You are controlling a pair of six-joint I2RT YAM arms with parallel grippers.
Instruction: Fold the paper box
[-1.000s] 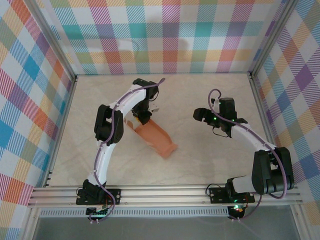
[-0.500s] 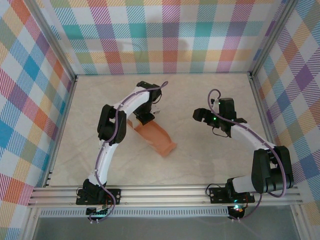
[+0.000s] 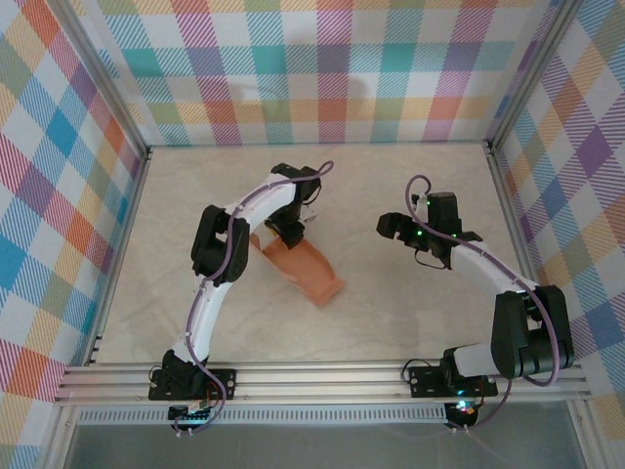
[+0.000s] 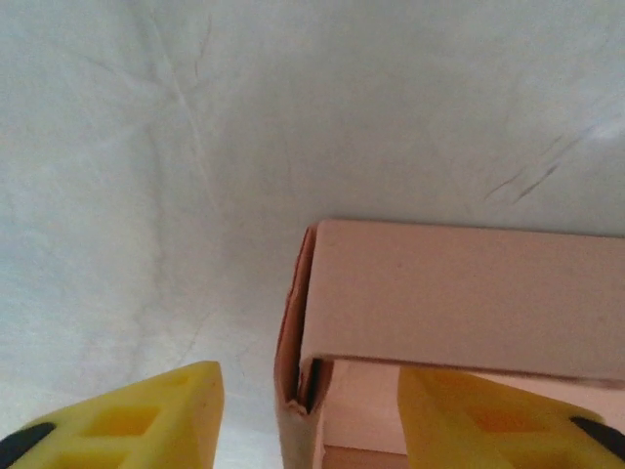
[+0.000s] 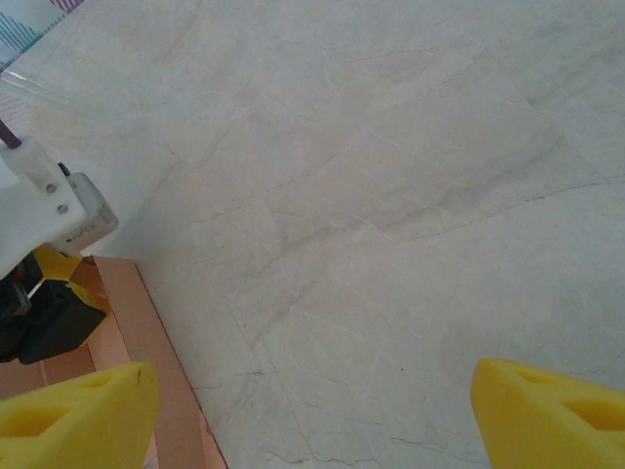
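Left hand (image 3: pixel 289 233) sits over the far-left end of the box (image 3: pixel 308 269) with its jaws apart and nothing clamped. Its wrist view shows one yellow finger (image 4: pixel 146 415) clear of the card, with bare tabletop (image 3: pixel 410 313) between them. The other finger is across the box's corner edge, tucked under or inside the top panel; I can't tell which.

The box lies flat a little left of the middle of the tabletop. Its long axis runs from far-left to near-right. The left hand is at the far-left end, straddling the corner, so to my eye the next fold there belongs to that arm. Closing from here would likely pinch the side wall between the fingers.

The right hand (image 3: pixel 391 226) hangs well apart to the right of the box, spread wide and empty. It would have to cross open tabletop to reach even the near-right end.

From above you get the whole length of the box and both arms, but the left hand hides the very end it is working on. The left wrist view shows that corner up close: a panel folded over the top, a side wall crumpled at its lower corner, and a paler inside. The right wrist view catches the box's edge and the left hand low on its left, with plain tabletop ahead.
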